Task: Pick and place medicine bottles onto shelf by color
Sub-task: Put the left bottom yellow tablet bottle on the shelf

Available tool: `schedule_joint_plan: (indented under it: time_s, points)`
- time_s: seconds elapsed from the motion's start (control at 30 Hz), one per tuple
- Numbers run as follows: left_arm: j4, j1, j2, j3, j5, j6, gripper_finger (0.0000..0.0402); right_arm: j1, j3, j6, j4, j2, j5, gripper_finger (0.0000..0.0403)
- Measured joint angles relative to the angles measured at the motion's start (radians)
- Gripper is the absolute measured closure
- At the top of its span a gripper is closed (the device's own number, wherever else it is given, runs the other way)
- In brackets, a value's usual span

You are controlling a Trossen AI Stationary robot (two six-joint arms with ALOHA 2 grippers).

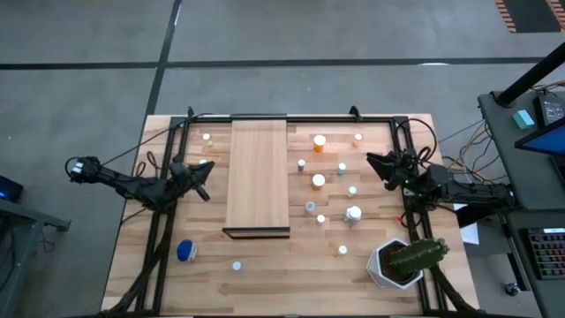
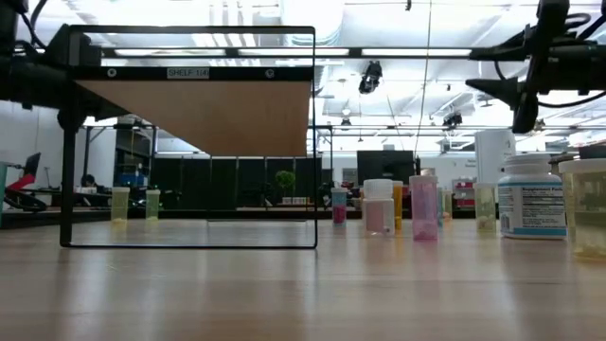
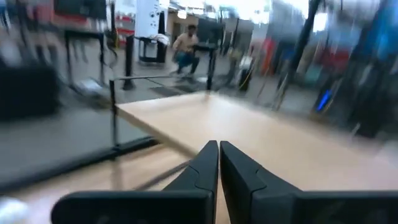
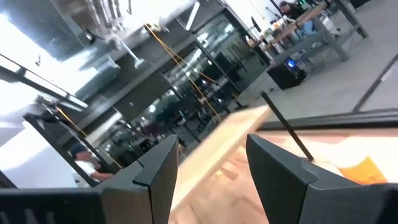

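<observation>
Shelf [image 1: 257, 175]: long pale smooth wooden board, upper centre of the high view, long axis running top to bottom of the frame, dark edge at its lower end; in the low view it sits raised in a black metal frame [image 2: 189, 244] whose top rail carries a small label, seemingly "SHELF" plus characters too small to read. Medicine bottles [image 1: 319, 181]: small upright cylinders with white caps, scattered over the planked wooden table [image 1: 291, 274] mostly right of the shelf, none on it; an orange one [image 1: 320, 141] at upper right of the board, a pale one [image 1: 207, 138] just left of it, a fatter blue bottle [image 1: 186, 251] at lower left with a tiny one [image 1: 237, 264] near. Low view shows a pink bottle [image 2: 423, 207] and a large white bottle [image 2: 530, 201] with a printed label, text unreadable. White hexagonal pot with a green cactus [image 1: 404, 260] at lower right. Left gripper [image 1: 206, 177] just left of the shelf, fingers pressed together, empty. Right gripper [image 1: 377, 168] right of the bottle cluster, fingers spread apart, empty.
</observation>
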Motion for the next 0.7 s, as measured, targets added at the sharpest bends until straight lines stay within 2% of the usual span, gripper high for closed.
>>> schedule_joint_plan:
  time_s: [0.13,0.2,0.43,0.57,0.7]
  points:
    - [0.307,0.000,0.000,0.000,0.002,-0.276,0.0402,0.000,0.009,0.001,0.096,0.000,0.000,0.0223]
    - [0.447,0.000,0.000,0.000,0.002,-0.344,0.0402,0.000,0.016,0.001,0.152,0.000,0.000,0.0222]
    - [0.795,0.000,0.000,0.000,-0.006,-0.266,0.0402,0.000,0.081,0.015,0.220,0.000,0.000,0.0222]
    - [0.857,0.000,0.000,0.000,-0.015,-0.267,0.0402,0.000,0.147,0.014,0.220,0.000,0.000,0.0222]
    - [0.863,0.000,0.007,0.003,-0.066,-0.297,0.0402,0.000,0.220,-0.020,0.181,0.001,0.001,0.0222]
